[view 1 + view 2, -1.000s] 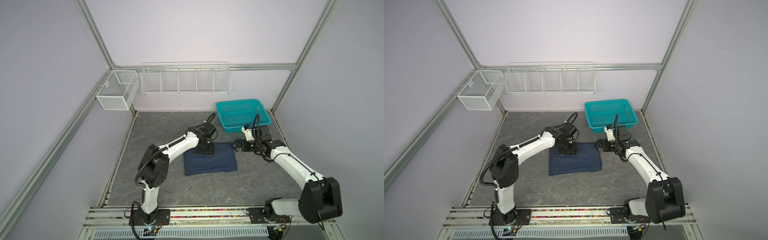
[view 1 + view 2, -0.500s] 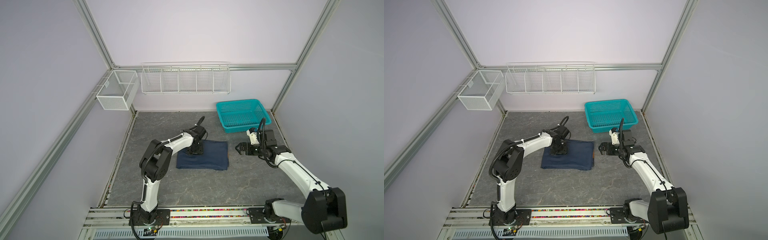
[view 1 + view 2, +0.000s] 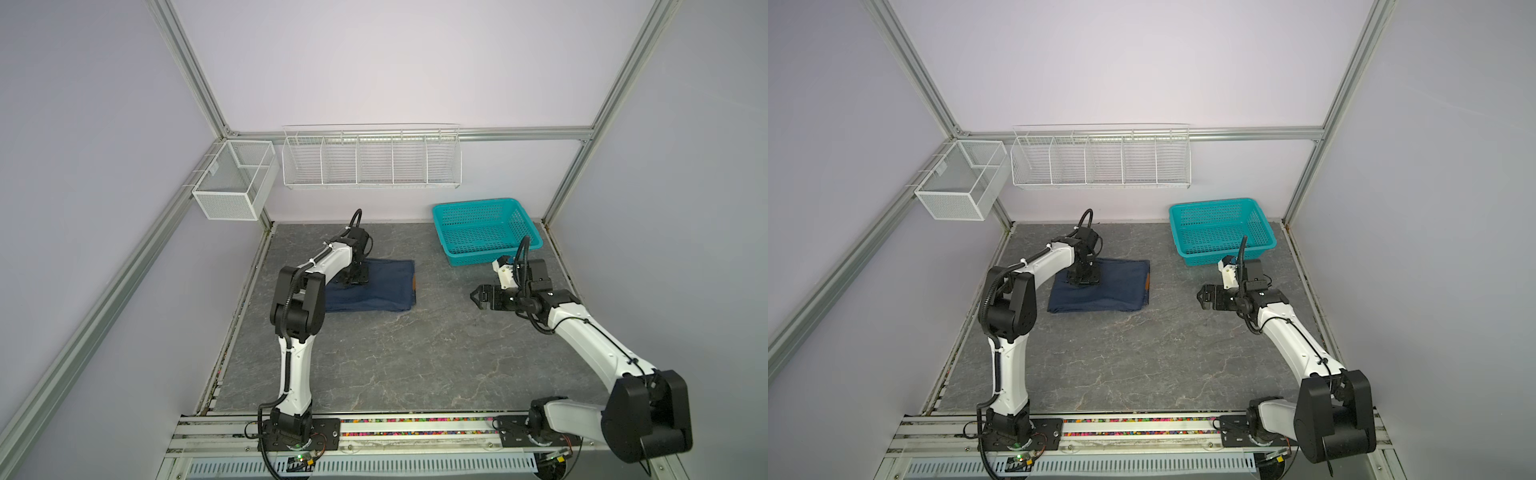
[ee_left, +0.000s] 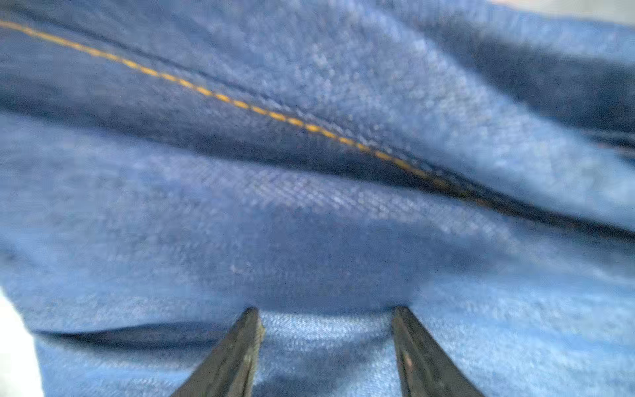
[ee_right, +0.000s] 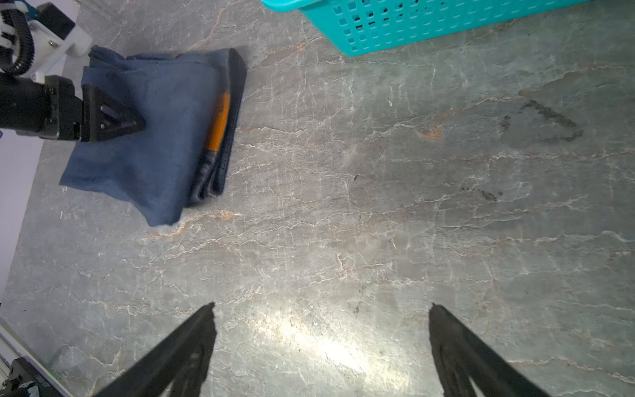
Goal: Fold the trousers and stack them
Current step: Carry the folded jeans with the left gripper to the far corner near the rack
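Observation:
The trousers [image 3: 380, 289] [image 3: 1115, 291] lie folded into a dark blue denim rectangle at the back left of the table, with a tan patch [image 5: 218, 122] on the edge facing the right arm. My left gripper [image 3: 355, 279] [image 3: 1086, 279] points down onto their far left part. In the left wrist view it [image 4: 326, 309] is open, its tips pressing into creased denim [image 4: 309, 172] with an orange stitch line. My right gripper [image 3: 476, 296] [image 3: 1202, 297] [image 5: 321, 306] hovers open over bare table, well to the right of the trousers [image 5: 154, 137].
A teal perforated basket [image 3: 473, 202] [image 3: 1212, 203] [image 5: 412, 27] stands at the back right, just behind the right arm. White wire racks [image 3: 370, 158] hang on the back wall and a mesh box [image 3: 232, 187] in the left corner.
The left gripper has slid leftward with the folded trousers under it. The right gripper has barely moved.

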